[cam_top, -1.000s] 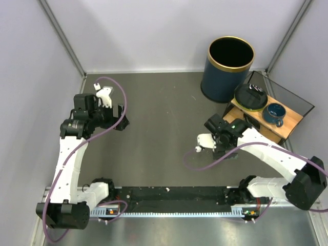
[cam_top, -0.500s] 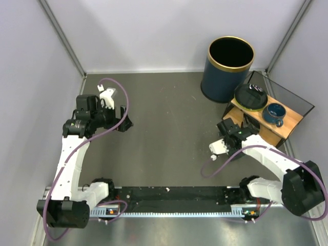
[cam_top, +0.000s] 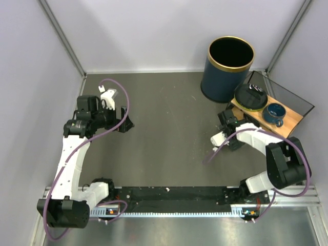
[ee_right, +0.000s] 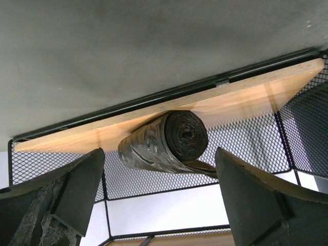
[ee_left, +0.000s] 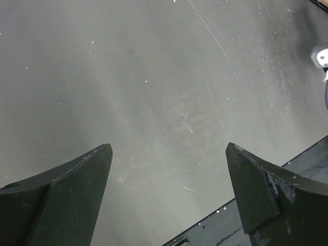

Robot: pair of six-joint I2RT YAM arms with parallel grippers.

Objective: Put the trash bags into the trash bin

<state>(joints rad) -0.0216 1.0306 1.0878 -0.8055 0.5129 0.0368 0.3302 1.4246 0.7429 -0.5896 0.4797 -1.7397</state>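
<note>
Right gripper (ee_right: 159, 154), jaws spread wide, squares up to a tight roll of glossy black plastic trash bags (ee_right: 165, 141).
The roll lies untouched against a pale wooden shelf board (ee_right: 246, 92). Best to advance straight and pinch mid-roll, clear of the loose tail. Left gripper (ee_left: 168, 148) hangs spread over the grey table (ee_left: 154, 77); the navy, gold-rimmed cylindrical trash bin (cam_top: 221, 84) stands near the shelf.

Left tool (ee_left: 168, 148), right tool (ee_right: 160, 152), jaws wide apart.
</note>
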